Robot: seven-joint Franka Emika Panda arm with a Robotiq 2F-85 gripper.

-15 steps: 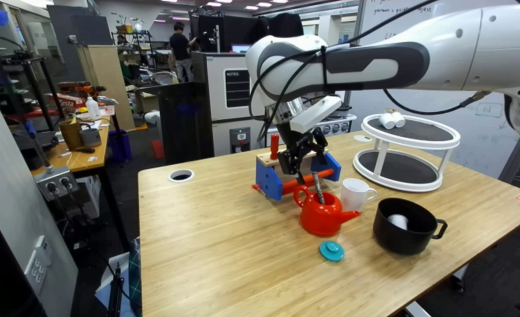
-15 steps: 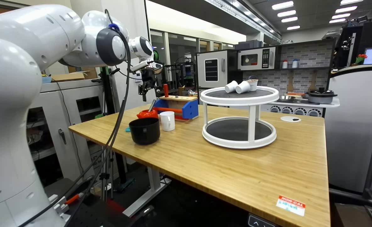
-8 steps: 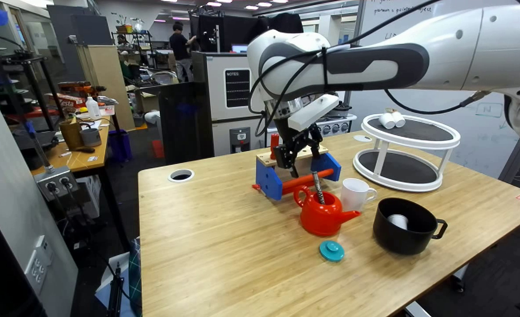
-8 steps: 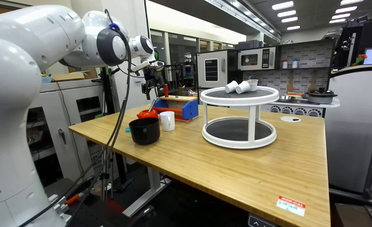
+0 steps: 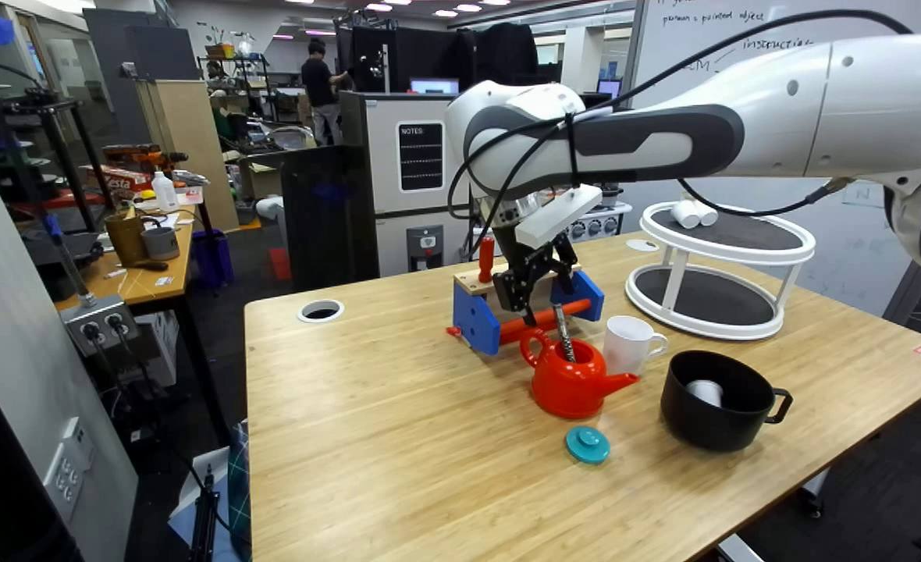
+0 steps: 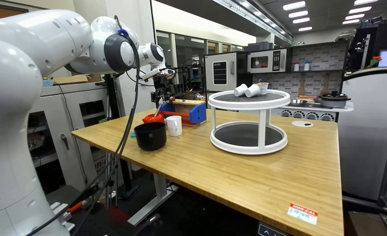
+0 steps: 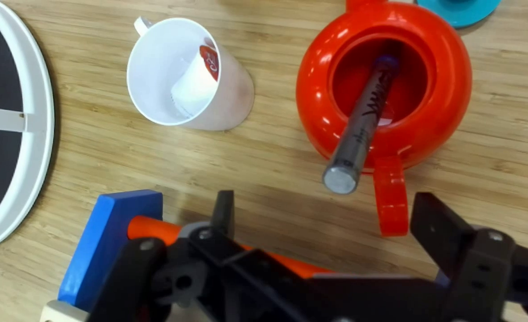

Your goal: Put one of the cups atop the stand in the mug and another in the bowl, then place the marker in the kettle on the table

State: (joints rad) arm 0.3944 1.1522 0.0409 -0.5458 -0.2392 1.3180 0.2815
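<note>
My gripper point(image 5: 548, 306) is open and empty above the table, behind the red kettle point(image 5: 566, 393). In the wrist view the jaws stand wide apart near the kettle's handle point(image 7: 390, 197). The marker point(image 7: 363, 127) leans in the kettle's opening, its grey end sticking out, apart from the fingers. The white mug point(image 7: 235, 100) stands beside the kettle with a small white cup point(image 7: 194, 87) inside. The black bowl point(image 5: 714, 429) holds another white cup point(image 5: 705, 392). More white cups point(image 6: 253, 90) are on the top tier of the white stand point(image 6: 249, 105), two lying and one upright.
A blue toy bench point(image 5: 476, 320) with a wooden top, red bar and upright red peg point(image 5: 486, 261) stands just below and behind my gripper. A teal disc point(image 5: 588, 445) lies in front of the kettle. The table point(image 5: 367, 437) has a round hole at its far left.
The arm has lowered. In an exterior view my gripper has moved right and slightly down, over the toy bench. It stays open, and the objects on the table have not moved.
</note>
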